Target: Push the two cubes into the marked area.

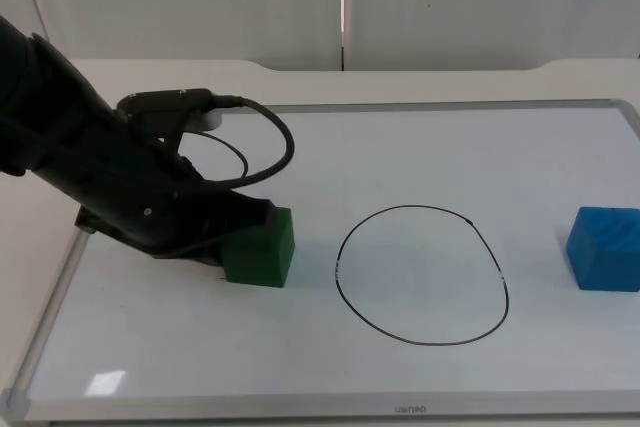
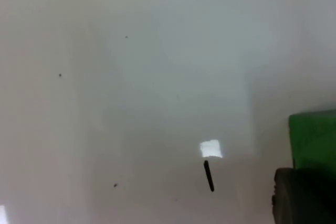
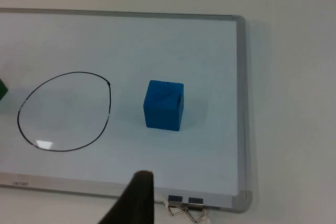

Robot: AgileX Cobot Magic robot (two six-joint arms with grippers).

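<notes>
Two cubes on whiteboard [image 1: 560, 147], both outside drawn black circle [image 1: 420, 275]. Whiteboard lies on desk [image 3: 294, 77]. Green cube [image 1: 262, 247] just beside circle's left, small gap to line. Left end effector [image 1: 228, 237] against green cube's far-from-circle side, touching; finger state cannot tell. Blue cube [image 1: 605, 248] well apart from circle on its right, near whiteboard's right frame. Right end effector [image 3: 137, 198] back from whiteboard's near edge, apart from blue cube [image 3: 164, 104]; grip state cannot tell.

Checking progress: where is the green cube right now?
In the top view, the green cube sits left of the drawn circle, outside it, against the left end effector.
</notes>
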